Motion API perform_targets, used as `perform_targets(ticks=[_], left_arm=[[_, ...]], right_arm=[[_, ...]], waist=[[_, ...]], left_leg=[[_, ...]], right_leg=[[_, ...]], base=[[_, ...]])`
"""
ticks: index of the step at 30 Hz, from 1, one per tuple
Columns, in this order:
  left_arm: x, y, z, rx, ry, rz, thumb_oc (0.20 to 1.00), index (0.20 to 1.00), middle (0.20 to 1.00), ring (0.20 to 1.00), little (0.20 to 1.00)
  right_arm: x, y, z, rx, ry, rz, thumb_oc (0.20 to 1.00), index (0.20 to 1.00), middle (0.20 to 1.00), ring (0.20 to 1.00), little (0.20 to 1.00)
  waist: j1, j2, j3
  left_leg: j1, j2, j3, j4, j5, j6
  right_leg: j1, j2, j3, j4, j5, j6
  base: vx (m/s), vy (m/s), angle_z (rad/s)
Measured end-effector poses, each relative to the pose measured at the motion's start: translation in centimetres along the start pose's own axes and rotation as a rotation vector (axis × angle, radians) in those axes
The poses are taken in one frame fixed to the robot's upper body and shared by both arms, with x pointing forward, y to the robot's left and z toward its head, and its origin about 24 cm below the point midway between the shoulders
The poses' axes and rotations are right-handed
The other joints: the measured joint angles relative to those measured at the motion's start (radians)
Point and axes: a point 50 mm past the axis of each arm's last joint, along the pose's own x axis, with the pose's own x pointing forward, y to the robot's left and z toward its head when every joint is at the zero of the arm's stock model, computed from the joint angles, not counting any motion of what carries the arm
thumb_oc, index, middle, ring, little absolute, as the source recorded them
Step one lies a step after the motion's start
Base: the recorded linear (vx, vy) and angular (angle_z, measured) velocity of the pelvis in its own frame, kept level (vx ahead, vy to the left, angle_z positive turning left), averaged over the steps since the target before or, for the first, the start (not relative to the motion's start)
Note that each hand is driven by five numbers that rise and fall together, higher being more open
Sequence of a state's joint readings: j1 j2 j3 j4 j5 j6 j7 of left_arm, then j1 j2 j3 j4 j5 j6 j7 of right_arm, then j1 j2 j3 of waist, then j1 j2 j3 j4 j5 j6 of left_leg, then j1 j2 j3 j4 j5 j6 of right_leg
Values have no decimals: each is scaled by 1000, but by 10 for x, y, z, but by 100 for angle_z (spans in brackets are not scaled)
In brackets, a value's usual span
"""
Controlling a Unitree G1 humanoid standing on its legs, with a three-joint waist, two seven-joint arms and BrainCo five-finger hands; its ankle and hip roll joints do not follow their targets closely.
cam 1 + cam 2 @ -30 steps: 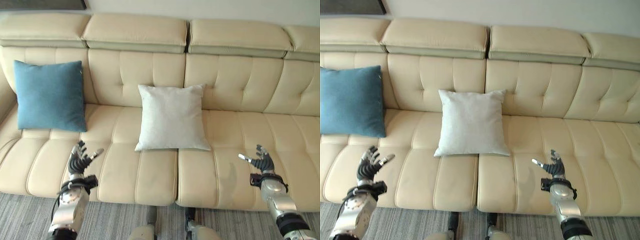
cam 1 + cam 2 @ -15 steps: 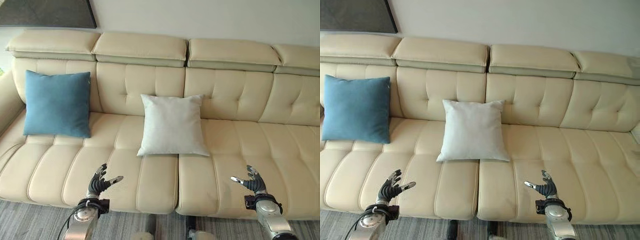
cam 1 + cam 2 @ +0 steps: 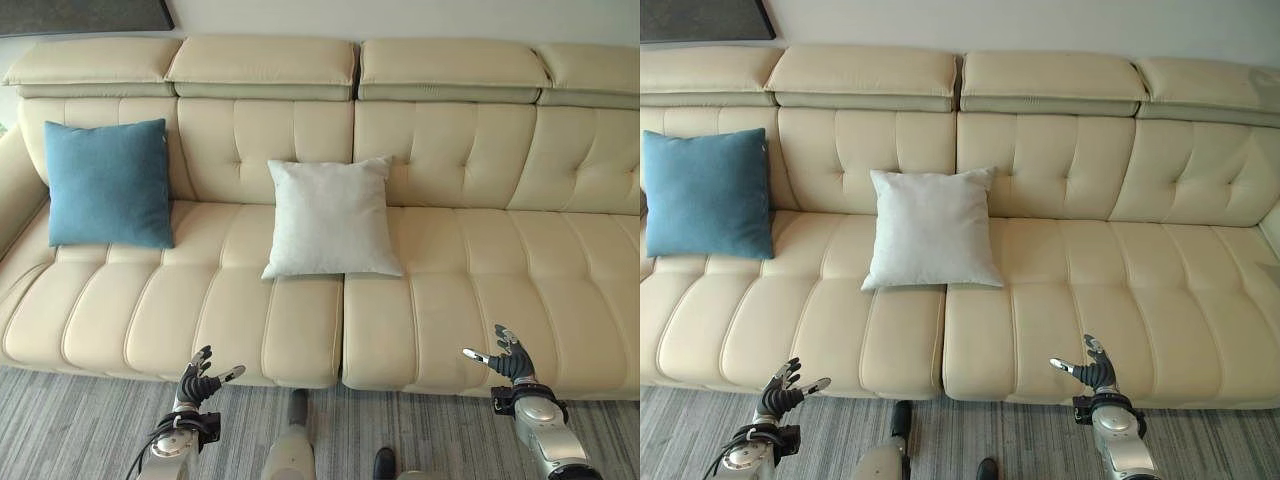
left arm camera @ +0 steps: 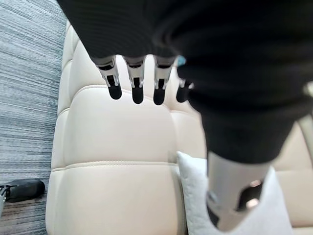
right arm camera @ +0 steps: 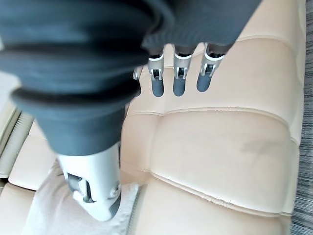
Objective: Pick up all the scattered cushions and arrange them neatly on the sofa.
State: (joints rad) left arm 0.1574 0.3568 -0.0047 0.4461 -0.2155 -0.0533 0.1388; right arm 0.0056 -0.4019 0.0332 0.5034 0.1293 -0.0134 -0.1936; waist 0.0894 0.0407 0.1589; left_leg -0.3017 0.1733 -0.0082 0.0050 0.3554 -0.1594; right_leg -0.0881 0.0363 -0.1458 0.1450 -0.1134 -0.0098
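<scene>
Blue cushion (image 3: 108, 184) and white cushion (image 3: 330, 218) propped upright on cream sofa (image 3: 480, 250); left robot hand (image 3: 200, 380) and right robot hand (image 3: 505, 360) low in front, fingers spread, holding nothing.

Two cushions on one sofa

One cream sofa (image 3: 470, 280) carries one blue cushion (image 3: 108, 184) by its left arm and one pale grey cushion (image 3: 330, 218) near its middle seam; two robot hands, left hand (image 3: 200, 378) and right hand (image 3: 505, 360), show before its front edge.
</scene>
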Motion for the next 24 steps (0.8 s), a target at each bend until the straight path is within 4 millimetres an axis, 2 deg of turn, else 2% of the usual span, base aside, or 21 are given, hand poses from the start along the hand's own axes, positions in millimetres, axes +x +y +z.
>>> perform_targets(ticks=[1,2,3,4,5,6,7,8,9,10,12,14,16,19,22,24], left_arm=[[4,-1,7,-2,-21,-2,1000,1000,1000,1000,1000],[6,-5,12,-4,-36,-8,1000,1000,1000,1000,1000],[7,-7,12,4,-36,-21,1000,1000,1000,1000,1000],[7,-7,13,15,-41,-26,1000,1000,1000,1000,1000],[7,-7,14,14,-45,-29,1000,1000,1000,1000,1000],[7,-9,15,8,-50,-33,1000,1000,1000,1000,1000],[7,-11,15,1,-49,-35,1000,1000,1000,1000,1000],[8,-14,15,-1,-47,-47,1000,1000,1000,1000,1000],[7,-15,14,-3,-44,-53,1000,1000,1000,1000,1000],[5,-19,12,-11,-38,-63,1000,1000,1000,1000,1000],[7,-20,16,-10,-52,-68,1000,1000,1000,1000,1000],[7,-19,16,-8,-52,-71,1000,1000,1000,1000,1000],[2,-17,8,-2,-26,-71,1000,1000,1000,1000,1000],[-5,-10,-4,18,20,-66,1000,1000,1000,1000,1000],[-6,-11,-6,27,26,-81,1000,1000,1000,1000,1000],[-6,-15,-4,77,14,-116,1000,1000,1000,1000,1000]], right_arm=[[1,0,2,1,-7,1,1000,1000,1000,1000,1000],[1,3,4,-7,-14,14,1000,1000,1000,1000,1000],[0,6,3,-9,-10,24,1000,1000,1000,1000,1000],[-1,13,7,-5,-30,52,1000,1000,1000,1000,1000],[-1,13,11,-1,-50,53,1000,1000,1000,1000,1000],[0,11,13,-1,-54,48,1000,1000,1000,1000,1000],[1,12,14,-2,-56,51,1000,1000,1000,1000,1000],[-1,15,13,9,-53,64,1000,1000,1000,1000,1000],[-2,15,11,17,-47,65,1000,1000,1000,1000,1000],[-4,13,8,9,-43,65,1000,1000,1000,1000,1000],[-6,18,5,17,-32,78,1000,1000,1000,1000,1000],[-6,19,5,23,-31,82,1000,1000,1000,1000,1000],[-8,21,2,29,-21,89,1000,1000,1000,1000,1000],[-12,25,-4,36,-1,107,1000,1000,1000,1000,1000],[-13,24,-7,36,6,102,1000,1000,1000,1000,1000],[-14,23,-7,44,8,96,1000,1000,1000,1000,1000]], waist=[[-4,-8,8],[-10,-17,18],[-22,-38,24],[-26,-84,22],[-42,-86,24],[-56,-76,24],[-60,-66,23],[-67,-71,25],[-86,-65,24],[-103,-36,12],[-110,-54,1],[-111,-59,-7],[-110,-57,-13],[-107,-55,-16],[-115,-56,-19],[-124,-56,-26]], left_leg=[[-16,-5,-18,0,31,1],[-22,-27,-37,6,71,44],[-28,-46,-32,50,17,19],[-16,-110,-10,198,-191,49],[30,-137,-6,226,-274,68],[88,-137,-11,212,-278,66],[130,-135,-13,212,-335,78],[179,-138,2,177,-388,94],[223,-127,30,115,-396,100],[275,-110,45,24,-373,119],[292,-136,42,-42,-331,149],[284,-159,45,-70,-306,163],[294,-171,58,-84,-292,172],[315,-184,84,-84,-292,172],[324,-186,108,-85,-294,173],[322,-181,154,-84,-297,174]], right_leg=[[-23,-18,-6,24,-7,-16],[-33,-40,-44,43,-1,-35],[-34,-64,-55,43,0,-66],[-31,-110,-38,12,43,-39],[-14,-119,-33,-31,56,-40],[-18,-114,-28,-35,79,-37],[-22,-113,-26,-29,91,-25],[-7,-122,-31,-39,102,-13],[19,-122,-48,-60,110,-3],[31,-102,-53,-64,108,15],[22,-123,-42,-83,112,36],[21,-135,-29,-131,145,69],[36,-147,-14,-166,178,84],[55,-151,16,-212,228,80],[56,-147,41,-223,244,81],[27,-141,79,-212,254,90]], base=[[-277,-47,36],[-146,-12,41],[-145,-12,28],[-127,12,30],[-93,36,10],[-79,88,5],[39,141,-11],[30,171,3],[7,154,32],[-47,136,30],[-17,86,17],[-13,124,3],[-44,118,-11],[-58,102,-24],[-90,101,-33],[-118,106,-59]])
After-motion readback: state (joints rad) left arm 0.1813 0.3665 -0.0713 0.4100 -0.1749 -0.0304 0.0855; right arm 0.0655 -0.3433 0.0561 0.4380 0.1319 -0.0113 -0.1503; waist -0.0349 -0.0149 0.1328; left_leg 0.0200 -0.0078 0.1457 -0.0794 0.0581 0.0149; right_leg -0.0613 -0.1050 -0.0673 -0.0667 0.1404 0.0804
